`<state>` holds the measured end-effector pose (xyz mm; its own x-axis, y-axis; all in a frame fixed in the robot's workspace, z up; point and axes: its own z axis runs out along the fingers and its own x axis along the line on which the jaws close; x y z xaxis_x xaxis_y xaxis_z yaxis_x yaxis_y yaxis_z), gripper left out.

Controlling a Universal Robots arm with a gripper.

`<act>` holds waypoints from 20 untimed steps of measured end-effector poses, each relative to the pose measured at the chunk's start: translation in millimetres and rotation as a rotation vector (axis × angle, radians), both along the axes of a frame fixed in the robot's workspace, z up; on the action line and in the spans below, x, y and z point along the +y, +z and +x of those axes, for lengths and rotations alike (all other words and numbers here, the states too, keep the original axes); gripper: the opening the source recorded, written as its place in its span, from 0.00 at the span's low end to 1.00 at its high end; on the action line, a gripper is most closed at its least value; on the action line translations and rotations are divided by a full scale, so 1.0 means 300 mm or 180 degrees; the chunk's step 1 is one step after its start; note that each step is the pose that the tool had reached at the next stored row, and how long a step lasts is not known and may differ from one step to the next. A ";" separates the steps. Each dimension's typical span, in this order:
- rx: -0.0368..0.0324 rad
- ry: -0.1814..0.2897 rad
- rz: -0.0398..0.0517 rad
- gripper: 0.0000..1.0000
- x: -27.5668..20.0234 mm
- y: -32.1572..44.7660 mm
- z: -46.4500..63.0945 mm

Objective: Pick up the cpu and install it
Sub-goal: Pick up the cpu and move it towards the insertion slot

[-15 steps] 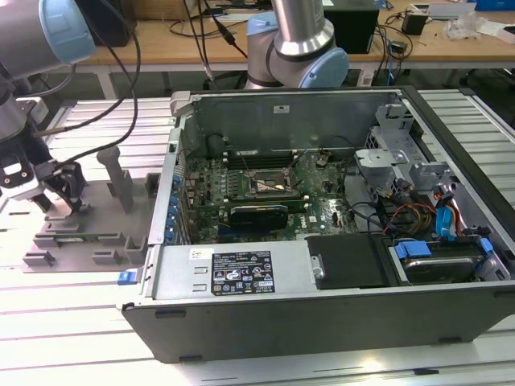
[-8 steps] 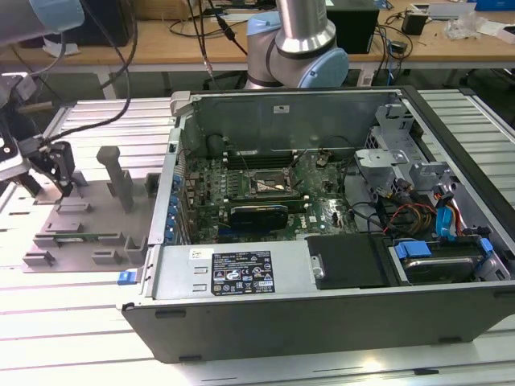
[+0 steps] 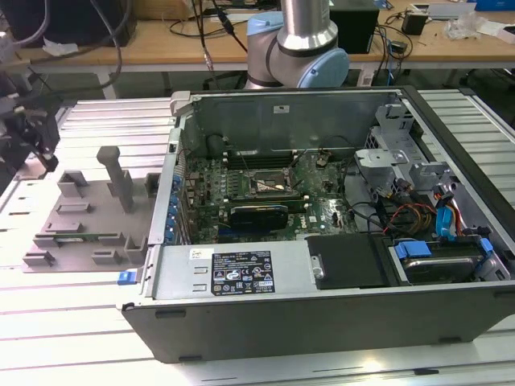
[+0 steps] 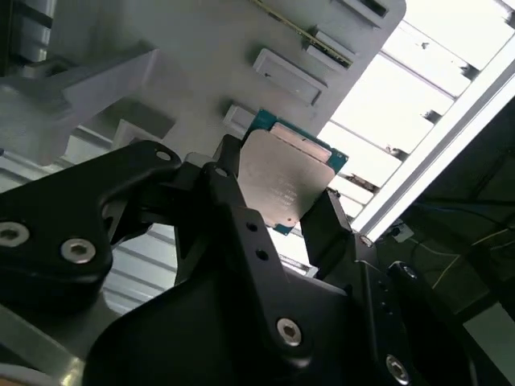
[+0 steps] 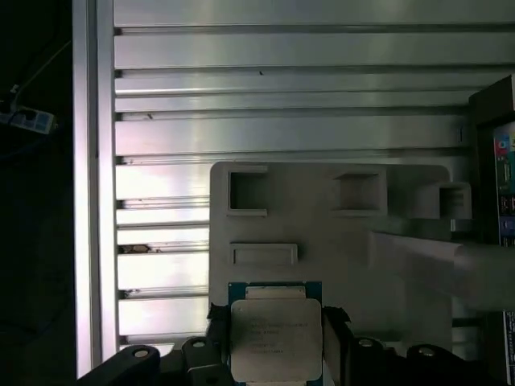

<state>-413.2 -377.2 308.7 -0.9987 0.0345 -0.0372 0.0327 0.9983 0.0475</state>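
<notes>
While the end effector (image 4: 282,195) clamps the cpu (image 4: 287,178) by two opposite edges over the grey tray (image 5: 322,233), pickup appears complete and installation is outstanding, as the socket (image 3: 272,186) in the open computer case (image 3: 241,277) sits well apart.

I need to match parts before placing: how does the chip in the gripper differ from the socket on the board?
The chip has a plain silver-grey top; the socket is dark with a metal frame. The chip is held in the gripper over the grey tray; the socket sits on the board inside the open case. Both are square.
</notes>
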 end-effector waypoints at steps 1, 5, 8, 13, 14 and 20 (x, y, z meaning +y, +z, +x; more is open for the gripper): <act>0.0000 0.0000 0.0000 0.55 0.000 0.018 0.000; 0.0000 0.0000 0.0000 0.55 0.000 0.104 0.000; 0.0000 0.0000 0.0000 0.55 0.000 0.156 0.000; 0.0000 0.0000 0.0000 0.55 0.001 0.287 0.000; 0.0000 0.0000 0.0000 0.55 0.001 0.312 0.000; 0.0000 0.0000 0.0000 0.55 0.001 0.417 0.000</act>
